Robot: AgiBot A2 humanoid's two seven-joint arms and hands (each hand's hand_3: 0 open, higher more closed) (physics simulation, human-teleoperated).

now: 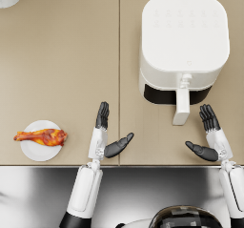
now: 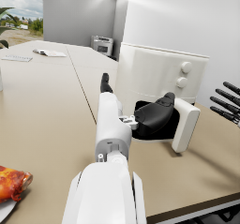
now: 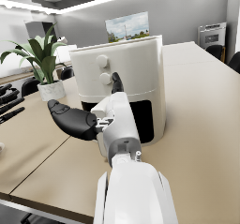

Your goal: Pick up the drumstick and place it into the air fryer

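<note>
- The drumstick lies untouched on a small white plate at about 8 o'clock of the head view, near the table's front edge, so the pick-up has not begun. All of the task is left: reach, grasp, carry and release.
- Its long axis runs nearly level across the head view, from 9 o'clock to 3 o'clock. The thin bone end points to 9 o'clock and overhangs the plate rim, while the thick meaty end points to 3 o'clock, toward the left hand (the left wrist view catches only a corner of the meat, so it adds little).
- The left hand hovers just beside the plate at its 3 o'clock side, wide open and holding nothing, fingers straight toward 12 o'clock and thumb splayed toward 3 o'clock.
- The air fryer stands at about 1 o'clock, well apart from the drumstick. Its handle juts toward 6 o'clock, and a dark panel shows at the front (I judge the drawer shut, so it still needs opening).
- The right hand hovers at 4 o'clock, just beside the handle, also spread wide and empty, its thumb pointing to 9 o'clock.
</note>
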